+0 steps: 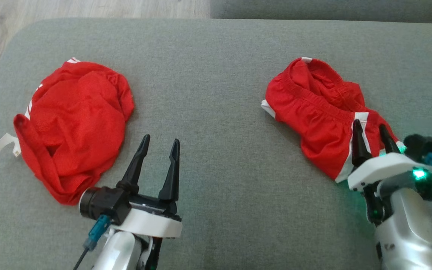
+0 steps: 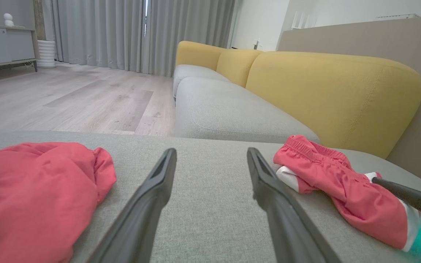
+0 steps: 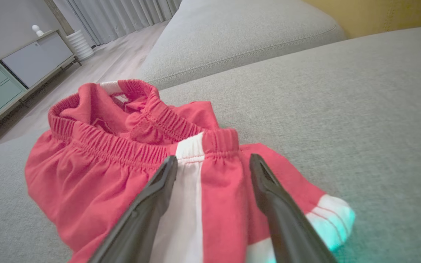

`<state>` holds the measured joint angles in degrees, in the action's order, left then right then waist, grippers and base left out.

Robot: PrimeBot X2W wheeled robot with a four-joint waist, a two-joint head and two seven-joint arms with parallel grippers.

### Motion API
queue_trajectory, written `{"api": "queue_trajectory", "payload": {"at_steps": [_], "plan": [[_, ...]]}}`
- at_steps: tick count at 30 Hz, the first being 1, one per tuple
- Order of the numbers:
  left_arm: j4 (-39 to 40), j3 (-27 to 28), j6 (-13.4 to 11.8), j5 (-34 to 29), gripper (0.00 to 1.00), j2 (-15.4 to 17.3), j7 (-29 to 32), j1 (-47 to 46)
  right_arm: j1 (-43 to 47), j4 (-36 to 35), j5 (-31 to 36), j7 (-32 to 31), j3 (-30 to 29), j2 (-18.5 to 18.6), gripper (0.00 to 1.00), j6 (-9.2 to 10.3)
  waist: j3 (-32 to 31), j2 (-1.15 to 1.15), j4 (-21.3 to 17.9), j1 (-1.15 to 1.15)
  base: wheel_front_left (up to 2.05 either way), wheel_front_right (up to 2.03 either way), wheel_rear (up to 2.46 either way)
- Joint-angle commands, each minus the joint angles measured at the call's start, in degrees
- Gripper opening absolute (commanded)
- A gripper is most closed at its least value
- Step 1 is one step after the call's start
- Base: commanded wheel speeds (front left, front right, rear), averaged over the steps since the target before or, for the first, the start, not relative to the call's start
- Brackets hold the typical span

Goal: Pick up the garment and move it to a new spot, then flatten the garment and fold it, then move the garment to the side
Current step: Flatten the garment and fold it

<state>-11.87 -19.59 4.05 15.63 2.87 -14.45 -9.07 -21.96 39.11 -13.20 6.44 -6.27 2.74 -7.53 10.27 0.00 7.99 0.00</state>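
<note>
Red shorts [image 1: 313, 112] with a white side stripe and elastic waistband lie crumpled at the right of the grey cushion [image 1: 216, 75]. My right gripper [image 1: 369, 125] hovers open over their near end, and in the right wrist view its fingers [image 3: 213, 157] straddle the white stripe of the shorts [image 3: 104, 164] just below the waistband. A second red garment [image 1: 77, 123] lies bunched at the left. My left gripper [image 1: 161, 139] stands open over bare cushion just right of it, empty; its wrist view shows that garment [image 2: 31, 190] left of the fingers [image 2: 211, 150] and the shorts [image 2: 327, 175] to the right.
The cushion's far edge meets wooden floor [image 1: 88, 9] at upper left and another grey seat [image 2: 225, 113] beyond. A yellow sofa back [image 2: 327, 87] rises behind. A cabinet [image 3: 31, 62] stands by the curtains. Bare cushion lies between the two garments.
</note>
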Motion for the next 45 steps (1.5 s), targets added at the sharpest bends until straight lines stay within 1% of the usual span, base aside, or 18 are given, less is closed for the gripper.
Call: {"api": "queue_trajectory", "payload": {"at_steps": [1,2,3,4,7,10,12,18,23,25,27,30,32,33,34,35,39,45], "plan": [[1.7,1.36,-0.25,0.13,1.0,0.01,-0.55,-2.26,-2.95,-0.86,-0.23,0.27,1.72,0.14,1.0,0.04,0.22,0.0,0.18,0.0,0.0,0.0,0.0],[1.67,1.33,-0.23,0.1,1.0,0.01,-0.55,-2.33,-3.49,-0.23,-0.28,0.45,2.05,0.14,0.99,0.04,0.31,0.0,0.27,0.0,0.0,0.0,0.0],[1.62,1.3,-0.22,0.06,1.0,0.01,-0.55,-2.38,-4.02,0.25,-0.26,0.82,2.5,0.14,0.42,0.04,0.36,0.0,0.34,0.0,0.0,0.0,0.0],[1.57,1.27,-0.19,0.02,1.0,0.01,-0.55,-2.42,-4.53,0.54,-0.21,1.5,2.95,0.14,0.0,0.04,0.36,0.0,0.41,0.0,0.0,0.0,0.0],[1.43,1.17,-0.14,-0.01,1.0,0.01,-0.55,-2.48,-5.34,1.03,-0.44,2.83,3.71,0.14,0.0,0.04,0.24,0.0,0.55,0.0,0.0,0.0,0.0],[1.22,1.14,-0.15,0.02,1.0,0.01,-0.55,-2.44,-6.15,0.49,-2.47,4.57,6.89,0.14,0.0,0.04,-0.3,0.0,0.7,0.0,0.0,0.0,0.0],[1.03,1.24,-0.15,-0.04,1.0,0.01,-0.55,-2.29,-6.23,-1.2,-3.61,5.65,9.81,0.14,0.0,0.04,-0.92,0.0,0.81,0.0,0.0,0.0,0.0],[0.97,1.55,-0.29,-0.11,1.0,0.01,-0.55,-1.46,-4.99,-10.75,-7.83,6.64,22.37,0.14,0.0,0.04,-3.01,0.0,1.35,0.0,0.0,0.0,0.0],[1.27,1.3,-0.48,0.18,1.0,0.0,-0.55,-0.84,-3.97,-16.34,-10.94,2.58,33.25,0.14,0.0,0.04,-4.3,0.0,3.12,0.0,0.0,0.0,0.0],[1.28,1.15,-0.53,0.26,1.0,0.0,-0.55,-0.57,-4.26,-16.32,-11.04,0.5,37.04,0.26,0.0,0.04,-4.57,0.0,4.11,0.0,0.0,0.0,0.0],[1.28,1.03,-0.6,0.46,1.0,0.0,-0.55,-0.28,-4.81,-14.98,-11.97,-0.94,39.61,0.28,0.0,0.04,-4.76,0.0,5.1,0.0,0.0,0.0,0.0],[1.16,0.4,-0.7,0.78,1.0,0.0,-0.55,0.05,-6.41,-10.53,-11.6,-2.12,42.52,0.8,0.0,0.04,-4.84,0.0,6.74,0.0,0.0,0.0,0.0],[1.11,0.04,-0.85,1.0,1.0,0.0,-0.55,0.16,-7.31,-6.99,-12.17,-2.42,43.48,0.83,0.0,0.04,-4.75,0.0,7.67,0.0,0.0,0.0,0.0],[1.1,-0.03,-0.95,1.09,1.0,0.0,-0.55,0.2,-7.86,-5.09,-12.25,-2.66,43.83,0.86,0.15,0.04,-4.66,0.0,8.04,0.0,0.0,0.0,0.0],[1.1,-0.04,-1.02,1.16,1.0,0.0,-0.55,0.22,-8.51,-3.3,-11.81,-2.66,44.2,1.01,0.82,0.04,-4.54,0.0,8.36,0.0,0.0,0.0,0.0],[1.11,-0.01,-1.09,1.21,1.0,0.0,-0.55,0.23,-9.11,-1.64,-11.51,-2.37,44.12,1.02,1.0,0.04,-4.4,0.0,8.57,0.0,0.0,0.0,0.0],[1.36,0.26,-1.41,1.39,1.0,0.0,-0.55,0.19,-10.84,2.19,-11.49,-0.38,43.81,0.83,1.0,0.04,-3.81,0.0,8.66,0.0,0.0,0.0,0.0],[1.63,1.59,-1.7,1.21,1.0,0.0,-0.55,0.13,-11.72,2.03,-11.0,4.63,41.11,1.45,1.0,0.04,-3.69,0.0,6.11,0.0,0.0,0.0,0.0]]}}
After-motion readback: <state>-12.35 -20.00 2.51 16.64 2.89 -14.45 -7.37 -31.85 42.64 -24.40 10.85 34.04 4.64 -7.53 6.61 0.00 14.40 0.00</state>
